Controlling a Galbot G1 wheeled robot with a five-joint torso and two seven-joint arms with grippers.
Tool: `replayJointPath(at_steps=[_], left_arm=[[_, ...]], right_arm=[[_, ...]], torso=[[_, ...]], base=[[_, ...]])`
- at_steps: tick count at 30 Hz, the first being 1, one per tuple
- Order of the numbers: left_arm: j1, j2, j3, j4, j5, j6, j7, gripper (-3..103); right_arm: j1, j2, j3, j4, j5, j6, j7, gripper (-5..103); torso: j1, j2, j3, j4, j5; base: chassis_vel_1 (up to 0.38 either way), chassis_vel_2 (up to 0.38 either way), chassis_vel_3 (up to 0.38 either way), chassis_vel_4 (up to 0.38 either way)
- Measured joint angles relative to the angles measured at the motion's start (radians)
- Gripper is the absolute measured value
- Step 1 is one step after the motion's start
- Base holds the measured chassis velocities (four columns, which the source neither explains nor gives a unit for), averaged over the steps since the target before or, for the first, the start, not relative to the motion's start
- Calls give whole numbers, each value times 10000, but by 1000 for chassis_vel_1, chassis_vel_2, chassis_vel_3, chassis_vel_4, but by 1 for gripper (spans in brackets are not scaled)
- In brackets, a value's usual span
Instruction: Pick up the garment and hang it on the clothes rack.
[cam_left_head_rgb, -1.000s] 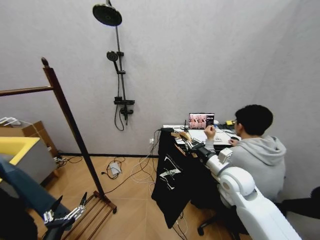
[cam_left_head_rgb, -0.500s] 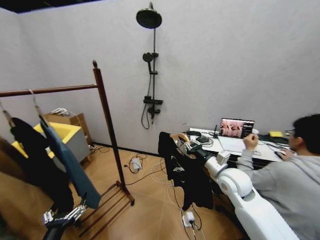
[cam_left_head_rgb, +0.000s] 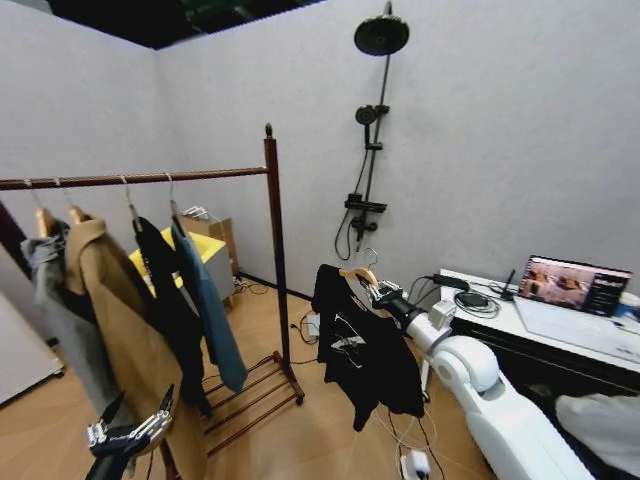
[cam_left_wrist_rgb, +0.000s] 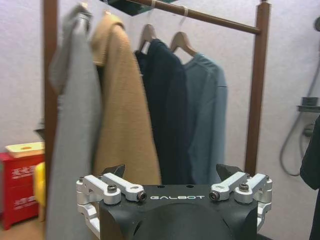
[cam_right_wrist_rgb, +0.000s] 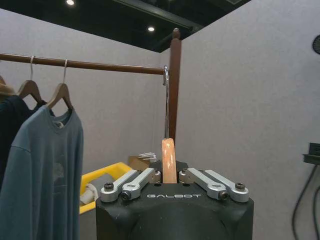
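The garment (cam_left_head_rgb: 365, 350), black with a white print, hangs from a light wooden hanger (cam_right_wrist_rgb: 168, 159) with a metal hook (cam_right_wrist_rgb: 166, 100). My right gripper (cam_left_head_rgb: 378, 291) is shut on that hanger, right of the clothes rack (cam_left_head_rgb: 278, 250). In the right wrist view the gripper (cam_right_wrist_rgb: 169, 175) faces the rack's rail (cam_right_wrist_rgb: 100, 65) and upright (cam_right_wrist_rgb: 174, 85), with the hook standing close by the upright's top. A grey coat (cam_left_head_rgb: 55, 310), a tan coat (cam_left_head_rgb: 120, 340), a dark jacket (cam_left_head_rgb: 165, 300) and a blue jacket (cam_left_head_rgb: 205, 310) hang on the rail. My left gripper (cam_left_head_rgb: 130, 430) stays low and open, facing those clothes (cam_left_wrist_rgb: 165, 110).
A shower fixture (cam_left_head_rgb: 370, 130) is mounted on the wall behind the garment. To the right stands a desk (cam_left_head_rgb: 520, 320) with a laptop (cam_left_head_rgb: 575, 285). Cables (cam_left_head_rgb: 415, 460) lie on the floor. A yellow bin (cam_left_head_rgb: 205, 250) sits behind the rack.
The whole head view has swung left, bringing the rack's rail and its hanging clothes into sight while the desk slid right. My right gripper keeps hold of the hanger.
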Motion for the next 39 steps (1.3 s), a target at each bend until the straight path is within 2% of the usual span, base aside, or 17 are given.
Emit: replayJointPath(at_steps=[18, 21, 29, 39], left_arm=[[1, 0, 0, 0, 0, 0, 0, 100], [0, 0, 0, 0, 0, 1, -1, 100], [1, 0, 0, 0, 0, 0, 0, 100], [0, 0, 0, 0, 0, 1, 0, 100]], right_arm=[[-67, 212, 364, -191, -247, 78, 306, 10], [-131, 263, 528, -192, -316, 56, 295, 10], [-449, 310, 721, -4, -444, 53, 125, 10], [-639, 320, 744, 252, -487, 62, 86, 10]], torso=[[1, 0, 1, 3, -1], [0, 0, 0, -3, 0], [-2, 1, -1, -1, 0], [6, -2, 2, 1, -2]], base=[[111, 97, 104, 101], [0, 0, 0, 0], [-9, 6, 7, -2], [-108, 123, 141, -113]])
